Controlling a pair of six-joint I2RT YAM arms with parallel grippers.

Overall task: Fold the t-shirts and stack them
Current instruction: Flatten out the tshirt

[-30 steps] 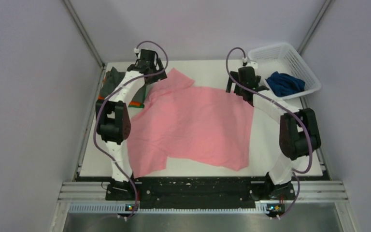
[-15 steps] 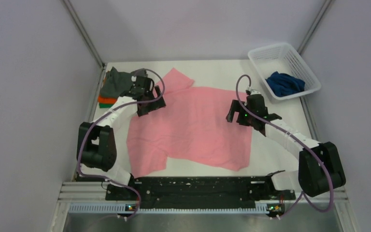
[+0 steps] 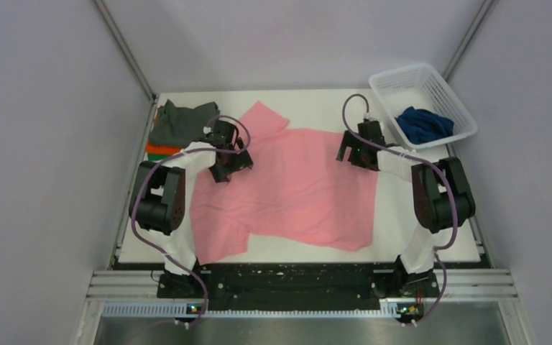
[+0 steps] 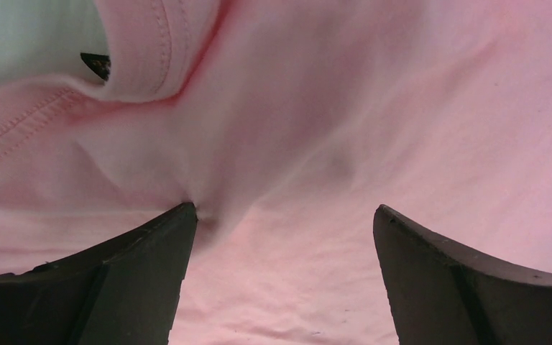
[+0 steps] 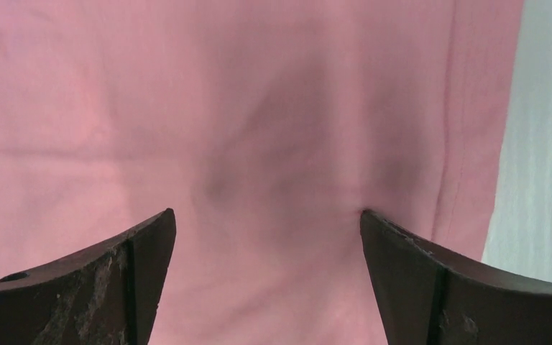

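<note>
Pink shirt [image 3: 295, 188]: spread flat on bench [image 3: 316, 108]; soft, limp, light; pinch far edge. Left jaws, right jaws: wide, empty, tips on cloth.

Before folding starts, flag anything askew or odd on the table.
The pink t-shirt lies skewed and wrinkled, not square to the table edges. The left end effector and right end effector rest open on it. Nothing looks spilled or damaged.

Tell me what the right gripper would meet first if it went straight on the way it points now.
The pink t-shirt, near its hemmed edge. The right gripper points down at it, open, with only cloth ahead. Whether the fingertips already touch it is unclear.
</note>
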